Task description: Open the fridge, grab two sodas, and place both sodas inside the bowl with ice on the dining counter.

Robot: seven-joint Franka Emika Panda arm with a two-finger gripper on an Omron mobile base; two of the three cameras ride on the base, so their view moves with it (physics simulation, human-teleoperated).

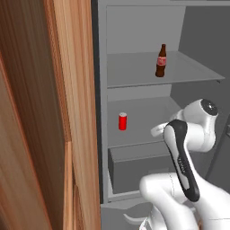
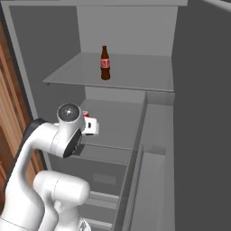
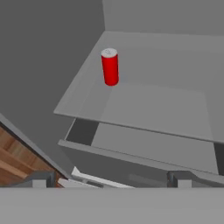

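Nearest the hand camera, the two dark fingertips of the gripper are seen at the bottom of the hand view, set wide apart with nothing between them; the gripper is spread fully and holds nothing. Just beyond them the drawer is seen, and above it the lower shelf of the fridge, whose door is already swung aside. The can is stood upright on that shelf, ahead of the gripper, slightly above it and on its centre line, well apart from the fingertips. Its long axis is vertical, so it is judged that a level reach with the fingers passed to either side of it would suit. The bottle is stood upright on the upper shelf, higher and farther from the gripper than the can, which is therefore judged to be the nearer first pick. From the right base view the can is largely hidden behind the arm's wrist. The shelf edge below the can is judged to be the thing to be cleared during the approach.
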